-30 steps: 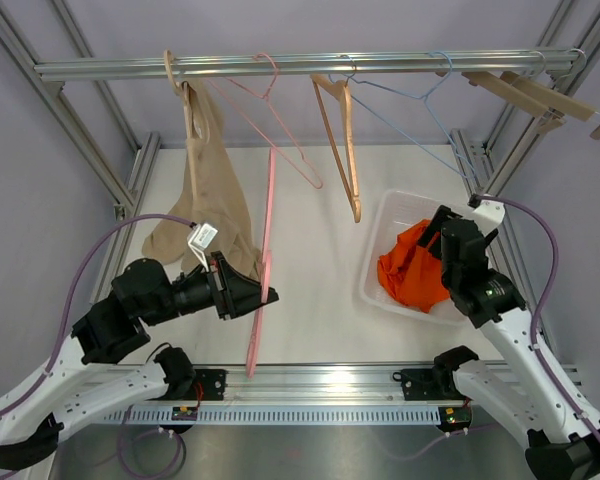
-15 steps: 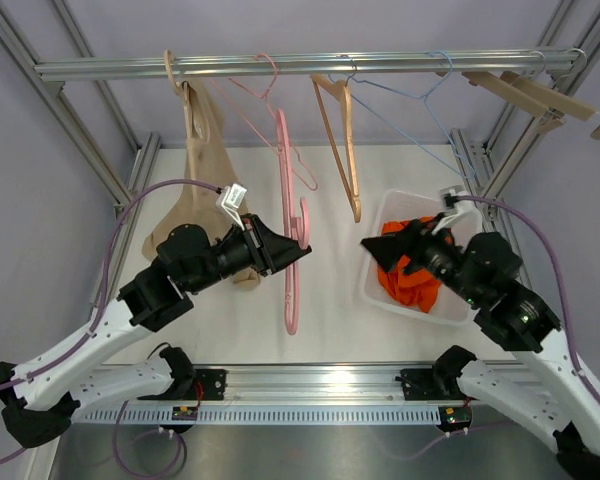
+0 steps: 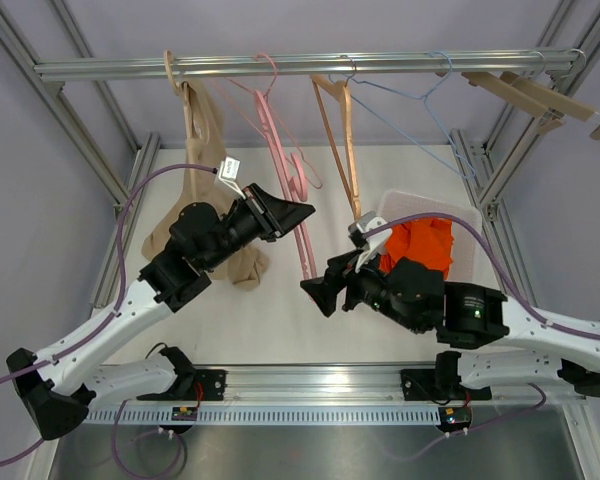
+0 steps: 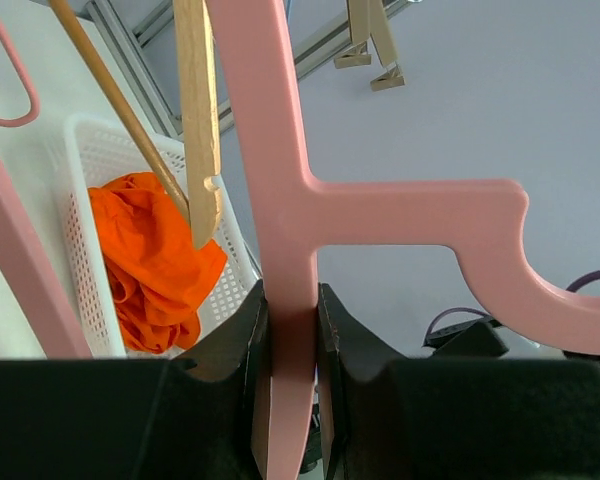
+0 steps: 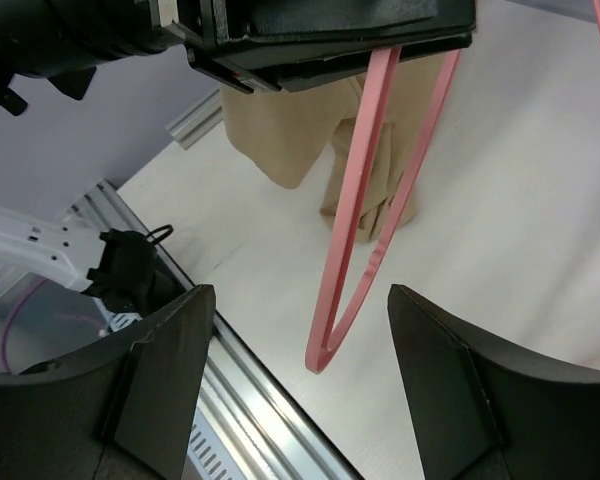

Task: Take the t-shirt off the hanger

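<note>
Raised left claw (image 4: 290, 305) clamps pink hanger (image 4: 380, 215); right claw (image 3: 318, 292) (gaping, empty) points leftward toward it.

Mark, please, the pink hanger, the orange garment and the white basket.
pink hanger (image 4: 280, 200), left wrist view, on the straight bar just above the closed jaws.
orange garment (image 4: 150, 260), left wrist view, on the middle of the crumpled cloth.
white basket (image 4: 92, 300), left wrist view, on the mesh side wall beside the garment.

A robotics lab test cell is shown: a white table (image 3: 265, 322) is caged by bare aluminium struts (image 3: 70, 127) (slotted, bolt-together stock) and plain grey panels (image 3: 25, 230); a hanging rail (image 3: 130, 68) is fixed at 12 o'clock, and a slotted mounting bar (image 3: 320, 412) is bolted at 6 o'clock.
</note>
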You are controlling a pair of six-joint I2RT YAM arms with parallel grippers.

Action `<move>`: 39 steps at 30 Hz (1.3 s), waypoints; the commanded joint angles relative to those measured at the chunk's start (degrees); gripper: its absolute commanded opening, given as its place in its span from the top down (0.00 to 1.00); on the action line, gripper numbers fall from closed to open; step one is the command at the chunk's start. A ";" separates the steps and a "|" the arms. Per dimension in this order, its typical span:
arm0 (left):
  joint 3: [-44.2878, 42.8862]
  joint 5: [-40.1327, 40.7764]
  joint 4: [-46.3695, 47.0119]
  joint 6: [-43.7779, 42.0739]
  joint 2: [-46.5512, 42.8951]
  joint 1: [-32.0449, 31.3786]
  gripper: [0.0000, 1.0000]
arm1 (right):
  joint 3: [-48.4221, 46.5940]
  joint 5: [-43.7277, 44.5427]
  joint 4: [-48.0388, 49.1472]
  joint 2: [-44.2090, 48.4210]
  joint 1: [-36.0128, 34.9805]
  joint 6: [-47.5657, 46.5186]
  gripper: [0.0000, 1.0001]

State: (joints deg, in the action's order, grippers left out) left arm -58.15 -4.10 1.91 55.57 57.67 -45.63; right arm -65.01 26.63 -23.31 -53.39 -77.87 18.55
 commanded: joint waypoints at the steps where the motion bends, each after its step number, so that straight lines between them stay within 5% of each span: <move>1: -2.67 -0.81 7.84 2.69 -0.01 0.27 1.00 | -2.83 14.22 0.55 -3.73 -3.77 -4.39 0.22; 6: -1.88 -2.32 8.55 4.90 -0.19 0.19 1.00 | -4.51 22.31 -0.51 -7.17 -5.63 -5.80 0.34; 10: -0.91 -2.66 8.46 5.07 -0.54 0.27 1.00 | -4.86 26.00 -0.07 -8.75 -7.12 -5.98 0.64; 11: -0.56 -2.84 8.55 5.16 -0.63 0.27 1.00 | -5.03 27.75 -0.16 -9.10 -8.60 -5.98 0.79; 15: 0.93 -4.07 8.64 4.73 -1.68 0.27 0.88 | -7.14 38.91 -3.48 -10.94 -13.79 -4.58 1.00; 17: 1.46 -4.51 7.67 3.15 -3.00 0.27 0.77 | -10.56 40.34 -10.21 -11.82 -15.03 -2.30 1.00; 20: 1.20 -5.65 4.43 -0.89 -5.71 0.27 0.50 | -17.15 42.18 -23.90 -14.63 -15.39 5.34 1.00; 21: 0.68 -6.09 3.28 -2.21 -6.68 0.27 0.34 | -18.90 42.45 -26.93 -15.34 -15.39 8.93 1.00; 24: -0.82 -6.28 -2.25 -7.66 -11.43 0.19 0.11 | -25.23 41.49 -34.42 -17.01 -15.39 11.51 1.00; 31: -5.12 -0.75 -21.66 -20.83 -24.17 0.27 0.01 | -29.82 41.84 -39.45 -13.94 -14.95 11.69 1.00; 39: -3.11 8.05 -39.52 -25.34 -38.75 0.19 0.01 | -25.69 26.46 -33.99 -10.16 -1.95 4.92 1.00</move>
State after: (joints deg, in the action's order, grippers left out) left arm -62.46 -0.69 -28.91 33.80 22.00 -45.43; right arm -91.07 57.60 -58.61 -63.94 -82.70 24.84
